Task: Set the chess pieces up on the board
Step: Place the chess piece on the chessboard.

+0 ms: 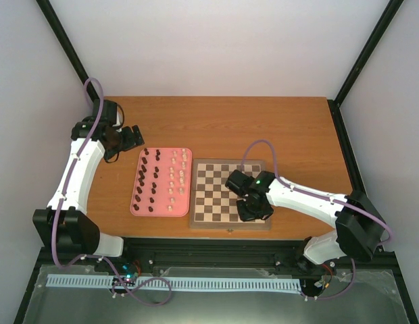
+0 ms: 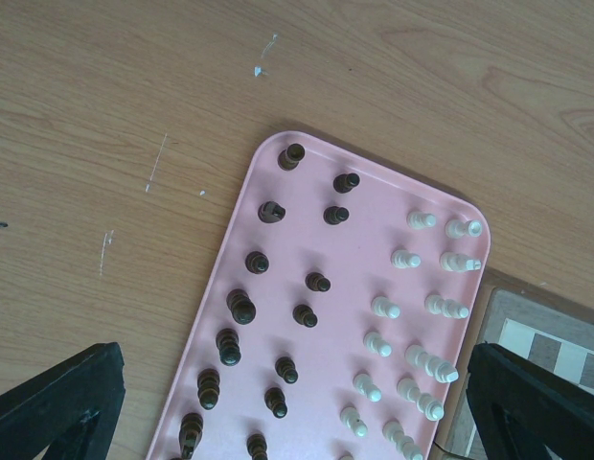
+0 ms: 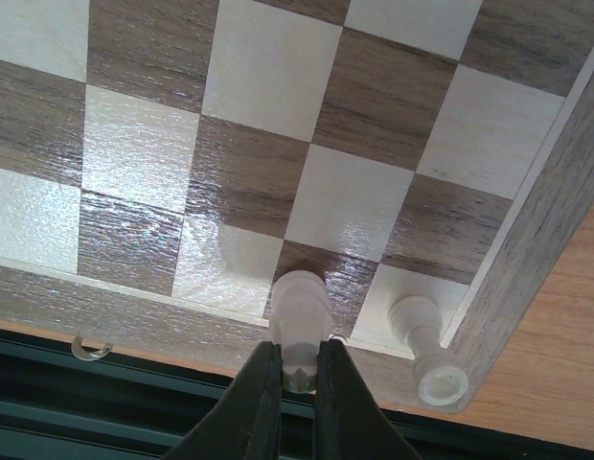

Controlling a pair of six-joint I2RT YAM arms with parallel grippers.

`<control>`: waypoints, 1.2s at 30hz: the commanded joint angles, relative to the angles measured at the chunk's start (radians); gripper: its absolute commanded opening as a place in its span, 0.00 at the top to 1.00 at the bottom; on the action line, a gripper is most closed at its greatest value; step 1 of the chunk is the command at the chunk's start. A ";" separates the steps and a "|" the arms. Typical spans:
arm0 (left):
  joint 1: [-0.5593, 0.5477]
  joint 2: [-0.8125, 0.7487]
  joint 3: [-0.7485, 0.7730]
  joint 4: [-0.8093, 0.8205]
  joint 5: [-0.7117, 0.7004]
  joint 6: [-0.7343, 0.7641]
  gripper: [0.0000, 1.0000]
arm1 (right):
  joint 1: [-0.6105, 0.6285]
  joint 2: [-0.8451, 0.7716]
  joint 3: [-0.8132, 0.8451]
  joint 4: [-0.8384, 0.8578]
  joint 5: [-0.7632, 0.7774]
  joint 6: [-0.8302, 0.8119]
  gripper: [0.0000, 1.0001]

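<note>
The wooden chessboard lies right of the pink tray. My right gripper hovers over the board's near right corner, shut on a cream-white piece whose base is on or just above a dark square in the nearest row. Another cream-white piece stands on the corner square beside it. My left gripper is open and empty above the tray's far left end. Dark brown pieces and cream-white pieces stand in rows on the tray.
The board's brown rim runs along the right of the right wrist view, with bare table beyond. A small metal latch sits at the board's near edge. Bare wooden table lies behind the tray and board.
</note>
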 commanded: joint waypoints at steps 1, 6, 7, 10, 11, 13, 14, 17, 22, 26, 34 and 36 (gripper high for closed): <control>-0.002 0.000 0.008 0.008 0.000 0.012 0.00 | -0.005 -0.016 -0.010 -0.018 0.013 0.020 0.97; -0.002 -0.001 0.006 0.007 0.001 0.011 0.00 | -0.005 -0.006 -0.019 -0.008 0.001 0.019 0.97; -0.002 -0.001 0.006 0.007 0.000 0.012 0.00 | -0.005 -0.004 -0.022 -0.006 0.000 0.019 0.97; -0.003 -0.003 0.004 0.006 -0.003 0.014 0.00 | -0.005 -0.004 -0.031 -0.003 0.000 0.019 0.96; -0.003 -0.002 0.003 0.007 -0.004 0.014 0.00 | -0.005 -0.004 -0.033 -0.003 0.002 0.019 0.96; -0.003 -0.004 0.003 0.007 -0.004 0.014 0.00 | -0.005 -0.002 -0.034 -0.004 0.006 0.019 0.95; -0.002 -0.005 0.003 0.007 -0.004 0.014 0.00 | -0.005 -0.002 -0.034 -0.003 0.008 0.019 0.93; -0.003 -0.001 0.003 0.008 -0.004 0.013 0.00 | -0.005 0.000 -0.031 -0.002 0.006 0.016 0.85; -0.003 0.001 0.006 0.008 -0.004 0.014 0.00 | -0.005 -0.014 -0.021 -0.006 0.006 0.010 0.71; -0.003 0.004 0.007 0.008 -0.004 0.014 0.00 | -0.005 -0.021 0.003 -0.010 0.011 -0.003 0.68; -0.003 0.006 0.011 0.008 -0.008 0.015 0.00 | -0.005 -0.001 0.111 -0.063 0.054 -0.019 0.47; -0.003 0.005 0.008 0.008 -0.010 0.016 0.00 | -0.005 0.008 0.142 -0.077 0.067 -0.029 0.45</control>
